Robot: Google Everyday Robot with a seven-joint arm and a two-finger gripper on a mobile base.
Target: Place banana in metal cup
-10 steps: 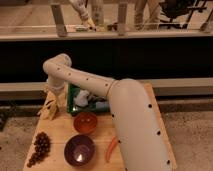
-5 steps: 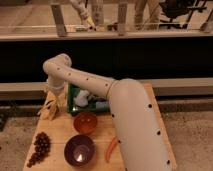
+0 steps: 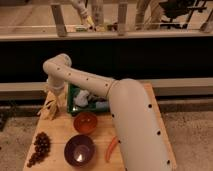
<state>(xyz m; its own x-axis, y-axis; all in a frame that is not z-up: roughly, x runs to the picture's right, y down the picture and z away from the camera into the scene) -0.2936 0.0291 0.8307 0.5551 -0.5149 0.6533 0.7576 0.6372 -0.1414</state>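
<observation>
The banana (image 3: pixel 49 108), a pale yellow-tan fanned bunch, lies at the far left edge of the wooden table (image 3: pixel 60 131). My gripper (image 3: pixel 54 96) hangs straight down from the arm's bent wrist, right over the banana and against its top. No plainly metal cup shows. The nearest round vessel is a dark purple bowl (image 3: pixel 79 149) with a small glint inside, at the front of the table.
An orange bowl (image 3: pixel 85 121) stands mid-table. A green bin (image 3: pixel 74 95) with white and blue items sits behind it. Dark grapes (image 3: pixel 40 146) lie front left, and a slim orange carrot-like piece (image 3: pixel 111 149) front right. My arm (image 3: pixel 132 125) covers the table's right side.
</observation>
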